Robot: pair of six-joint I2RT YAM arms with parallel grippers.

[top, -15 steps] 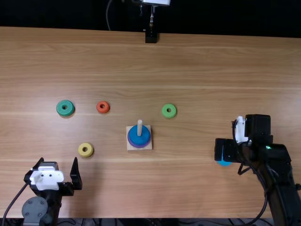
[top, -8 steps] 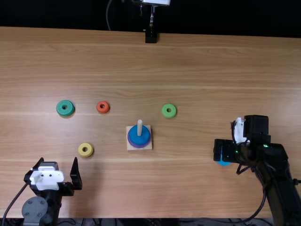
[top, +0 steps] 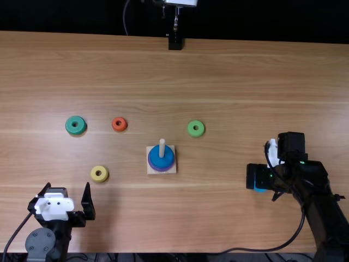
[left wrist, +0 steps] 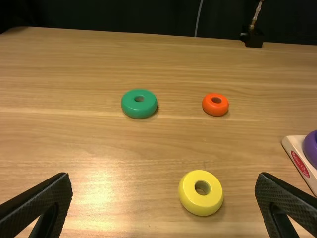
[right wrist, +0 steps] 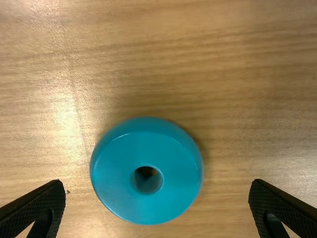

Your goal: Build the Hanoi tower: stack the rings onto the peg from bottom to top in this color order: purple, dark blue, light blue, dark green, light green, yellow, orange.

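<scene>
On a light brown table (top: 229, 71), seen from above, the right gripper (top: 259, 177) hangs over the light blue ring (top: 261, 190), well apart from the peg (top: 162, 148) bearing the dark blue ring (top: 161, 159) atop the purple ring (top: 161, 171). In the left wrist view, the left gripper (left wrist: 164, 176) gapes wide, empty. In the right wrist view, the right gripper is spread wide, holding nothing; centering over the light blue ring, then lowering before closing, should give an even grip.
</scene>
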